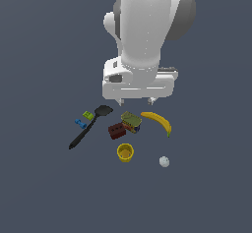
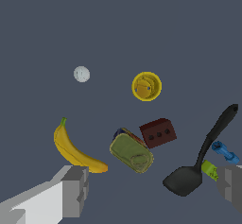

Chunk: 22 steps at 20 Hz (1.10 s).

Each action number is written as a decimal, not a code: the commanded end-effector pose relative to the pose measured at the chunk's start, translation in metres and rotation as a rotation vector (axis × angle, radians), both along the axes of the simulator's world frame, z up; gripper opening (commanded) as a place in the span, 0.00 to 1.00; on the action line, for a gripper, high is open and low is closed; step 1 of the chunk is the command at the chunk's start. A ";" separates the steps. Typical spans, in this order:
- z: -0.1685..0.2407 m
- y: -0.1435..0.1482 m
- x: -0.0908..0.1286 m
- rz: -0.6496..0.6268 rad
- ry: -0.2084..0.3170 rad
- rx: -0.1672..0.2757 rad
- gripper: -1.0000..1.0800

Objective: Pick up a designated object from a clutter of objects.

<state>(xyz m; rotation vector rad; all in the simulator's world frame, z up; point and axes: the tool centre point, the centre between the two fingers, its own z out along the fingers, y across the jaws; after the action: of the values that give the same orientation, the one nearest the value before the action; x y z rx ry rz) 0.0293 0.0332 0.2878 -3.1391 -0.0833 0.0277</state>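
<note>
The small pale white ball [image 1: 164, 161] lies apart from the other items, to the exterior view's right of the yellow cup [image 1: 125, 152]. It also shows in the wrist view [image 2: 82, 73], with the cup [image 2: 146, 86] beside it. My gripper [image 1: 136, 101] hangs open and empty above the far side of the clutter, over the multicoloured can [image 1: 131, 121]. In the wrist view the gripper [image 2: 151, 190] has its fingers [image 2: 71, 190] wide apart, with the can [image 2: 132, 150] between them. The ball is well away from the gripper.
A yellow banana [image 1: 158, 121] lies to the exterior view's right of the can. A dark red brick [image 1: 116, 131] touches the can. A black spatula [image 1: 91, 124], a green brick [image 1: 88, 115] and a blue bolt-shaped piece lie to the exterior view's left.
</note>
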 end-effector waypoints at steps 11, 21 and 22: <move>-0.080 0.053 0.066 0.124 -0.007 -0.010 0.96; -0.162 0.103 0.102 0.222 -0.014 -0.006 0.96; -0.169 0.107 0.104 0.229 -0.014 -0.005 0.96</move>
<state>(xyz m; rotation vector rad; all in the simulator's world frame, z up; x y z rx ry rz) 0.1290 0.1336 0.1301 -3.1202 -0.4238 0.0091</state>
